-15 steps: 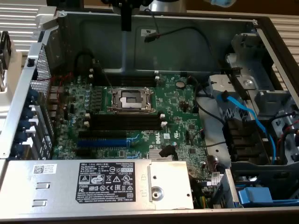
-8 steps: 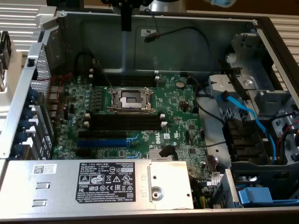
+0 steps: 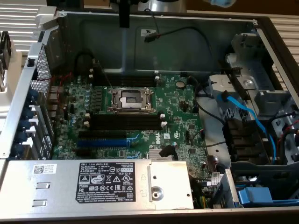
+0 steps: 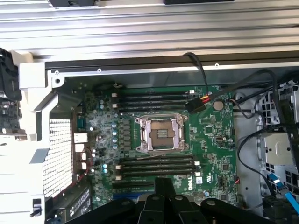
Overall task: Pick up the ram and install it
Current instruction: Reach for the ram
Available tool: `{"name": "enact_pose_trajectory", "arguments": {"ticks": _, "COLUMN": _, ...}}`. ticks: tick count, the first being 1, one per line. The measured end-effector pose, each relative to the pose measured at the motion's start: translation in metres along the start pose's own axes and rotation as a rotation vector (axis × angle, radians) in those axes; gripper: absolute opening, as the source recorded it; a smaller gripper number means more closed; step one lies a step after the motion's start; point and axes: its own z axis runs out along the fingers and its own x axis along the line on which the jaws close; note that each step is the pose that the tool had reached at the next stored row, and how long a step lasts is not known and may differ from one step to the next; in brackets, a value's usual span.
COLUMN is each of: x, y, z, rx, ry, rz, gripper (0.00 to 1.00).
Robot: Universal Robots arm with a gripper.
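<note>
In the exterior view, the gripper hangs over the wall of the computer case opposite the power supply, jaws together and empty. The motherboard carries the CPU socket, with black memory slots just beside it.

In the wrist view, the gripper sits above the motherboard, near the memory slots that flank the CPU socket. I cannot tell where the ram lies.

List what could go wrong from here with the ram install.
1. The loose black cable connector hangs near one end of a bank of memory slots and might snag the gripper on its way down.
2. The open CPU socket sits between the two slot banks, so a stray descent could damage it.
</note>
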Motion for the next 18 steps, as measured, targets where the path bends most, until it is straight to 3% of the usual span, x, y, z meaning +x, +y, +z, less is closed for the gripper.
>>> {"name": "enact_pose_trajectory", "arguments": {"ticks": 4, "x": 0.014, "y": 0.0044, "z": -0.0009, "rx": 0.0000, "ry": 0.0005, "rz": 0.000, "gripper": 0.10}}
{"name": "enact_pose_trajectory", "arguments": {"ticks": 6, "x": 0.024, "y": 0.0073, "z": -0.0012, "rx": 0.0007, "ry": 0.0074, "rz": 0.000, "gripper": 0.10}}
{"name": "enact_pose_trajectory", "arguments": {"ticks": 11, "x": 0.038, "y": 0.0101, "z": -0.0011, "rx": 0.0016, "ry": 0.0226, "rz": 0.001, "gripper": 0.10}}
{"name": "enact_pose_trajectory", "arguments": {"ticks": 18, "x": 0.066, "y": 0.0138, "z": -0.0013, "rx": 0.0022, "ry": 0.0300, "rz": 0.001, "gripper": 0.10}}
